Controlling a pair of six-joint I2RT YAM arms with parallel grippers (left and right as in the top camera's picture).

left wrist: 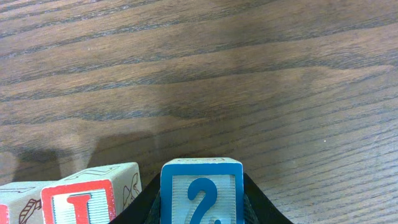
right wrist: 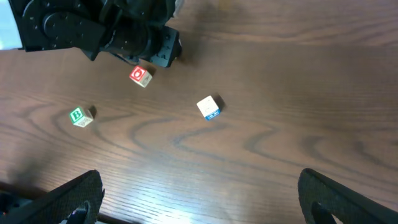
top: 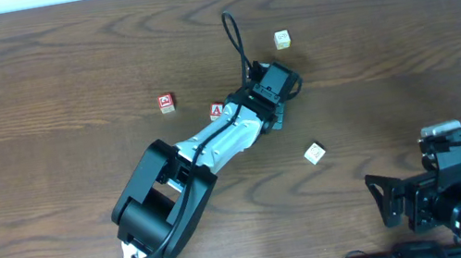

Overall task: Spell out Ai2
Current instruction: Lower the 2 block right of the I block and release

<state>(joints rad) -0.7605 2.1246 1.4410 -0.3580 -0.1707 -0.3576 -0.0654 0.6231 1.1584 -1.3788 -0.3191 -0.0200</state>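
Note:
My left gripper (left wrist: 200, 211) is shut on the blue 2 cube (left wrist: 202, 193), held low over the table. Just to its left, a small gap away, stands the red I cube (left wrist: 87, 199). A third cube (left wrist: 15, 204) sits at the left edge of that view with its letter cut off. In the overhead view the red A cube (top: 216, 111) lies against the left arm. The left gripper (top: 273, 112) hides the I and 2 cubes there. My right gripper (right wrist: 202, 205) is open and empty, and sits at the bottom right of the overhead view (top: 402, 199).
A red cube (top: 166, 102) lies left of the A cube. A green B cube (top: 282, 40) (right wrist: 81, 116) lies behind the left gripper. A white cube with a blue face (top: 313, 153) (right wrist: 209, 107) lies between the arms. A red-faced cube (right wrist: 140, 76) lies by the left arm.

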